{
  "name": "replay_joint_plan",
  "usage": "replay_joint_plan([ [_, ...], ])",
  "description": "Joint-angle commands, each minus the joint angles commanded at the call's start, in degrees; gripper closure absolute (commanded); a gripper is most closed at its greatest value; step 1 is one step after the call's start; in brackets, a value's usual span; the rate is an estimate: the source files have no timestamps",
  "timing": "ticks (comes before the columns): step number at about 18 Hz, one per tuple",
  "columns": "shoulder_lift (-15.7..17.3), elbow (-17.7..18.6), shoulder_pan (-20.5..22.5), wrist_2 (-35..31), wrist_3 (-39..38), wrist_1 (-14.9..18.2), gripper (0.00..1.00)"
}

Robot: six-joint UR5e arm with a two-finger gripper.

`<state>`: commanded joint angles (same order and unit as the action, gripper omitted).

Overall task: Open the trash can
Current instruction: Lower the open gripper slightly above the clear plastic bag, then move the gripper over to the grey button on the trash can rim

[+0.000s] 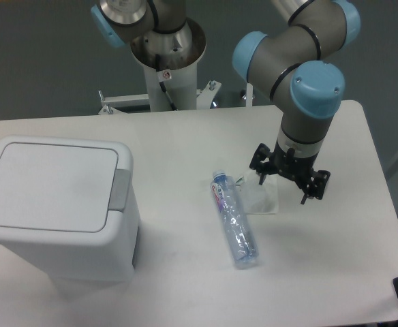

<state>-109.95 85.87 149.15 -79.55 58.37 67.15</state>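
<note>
On my feed the trash can (56, 208) sits at the table's (185, 136) left end, lid down. Right of it lies a clear bottle (234, 219), then a clear plastic pouch (262, 197). Furthest right of the trash can, my hand (283, 184) hangs above the pouch, fingers spread, holding nothing.

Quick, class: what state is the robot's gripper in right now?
Gripper: open, holding nothing, hovering over the clear plastic bag.

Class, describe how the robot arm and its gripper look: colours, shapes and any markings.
The arm is built of grey metallic cylinders joined by rounded joints with light blue caps. Its black gripper has two thin dark fingers and a small blue light. No markings are legible.
</note>
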Motion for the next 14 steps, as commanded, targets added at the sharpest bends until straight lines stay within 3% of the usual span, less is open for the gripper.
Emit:
replay_joint_plan([
  [5,1.4,-0.6,-0.8,7.5,-5.6,0.3,0.00],
  [8,2.2,0.3,-0.4,16.8,-6.9,1.3,0.00],
  [10,2.3,0.5,-0.4,18.5,-8.7,3.2,0.00],
  [14,3.9,-0.6,-0.7,21.2,-18.8,3.3,0.00],
])
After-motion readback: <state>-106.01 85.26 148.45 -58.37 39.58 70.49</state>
